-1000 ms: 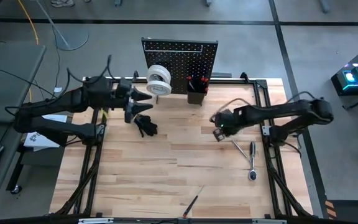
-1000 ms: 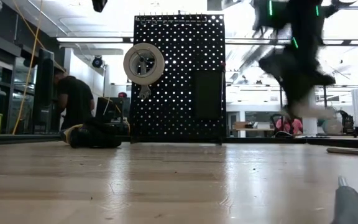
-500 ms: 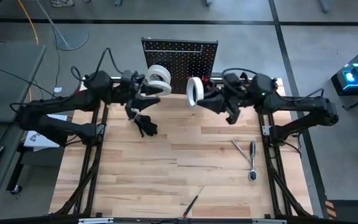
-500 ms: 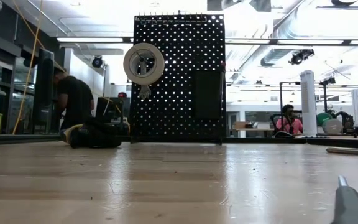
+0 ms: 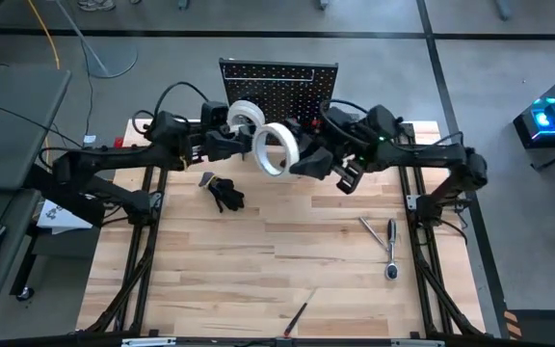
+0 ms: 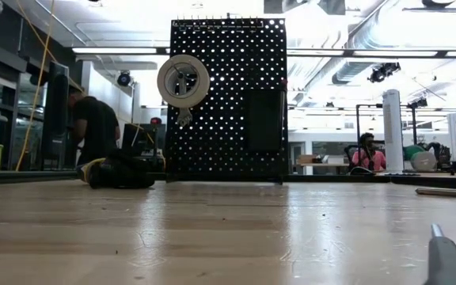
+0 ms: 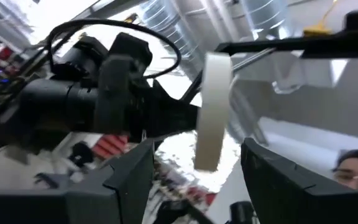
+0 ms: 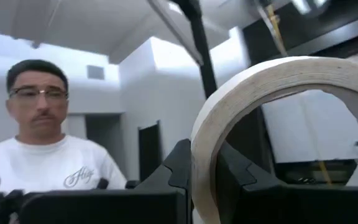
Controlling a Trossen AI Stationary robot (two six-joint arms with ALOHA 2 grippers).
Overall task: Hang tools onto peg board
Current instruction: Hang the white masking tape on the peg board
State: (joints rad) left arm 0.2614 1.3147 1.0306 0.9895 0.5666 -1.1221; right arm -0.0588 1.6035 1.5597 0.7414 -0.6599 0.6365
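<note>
From above, the right gripper point(image 5: 302, 160) is clamped on the rim of a white tape roll point(image 5: 276, 149), holding it raised just in front of the peg board point(image 5: 279, 80). The left gripper point(image 5: 222, 145) hangs with its fingers spread and empty beside a second tape roll point(image 5: 246, 115) already hung on the board's left part. The step in hand looks like passing the carried roll to the left gripper: it would go best with the roll's rim brought between the left gripper's open fingers, and let go only once they hold it. The small black bin point(image 5: 304, 135) with red handles in it sits on the board's front, so the approach should pass clear of it. On the pale wooden desk point(image 5: 287, 260), a dark glove-like bundle point(image 5: 225, 195) lies near the board, silver wrenches point(image 5: 383, 241) well off to its right, and a slim red-handled screwdriver point(image 5: 297, 315) far from it at the front edge.

At desk level, the peg board point(image 6: 228, 99) is a flat, matte black panel pierced with even rows of small holes, and the hung tape roll point(image 6: 183, 80) is a smooth white ring. Neither arm shows here.

The left wrist view sees the carried tape roll point(image 7: 211, 109) edge-on, a thin pale band, between its own spread fingers point(image 7: 126, 180).

The right wrist view shows the tape roll point(image 8: 272, 118) as a broad cream hoop pinched at its rim by the dark fingers point(image 8: 179, 168). A person shows in the room beyond.
</note>
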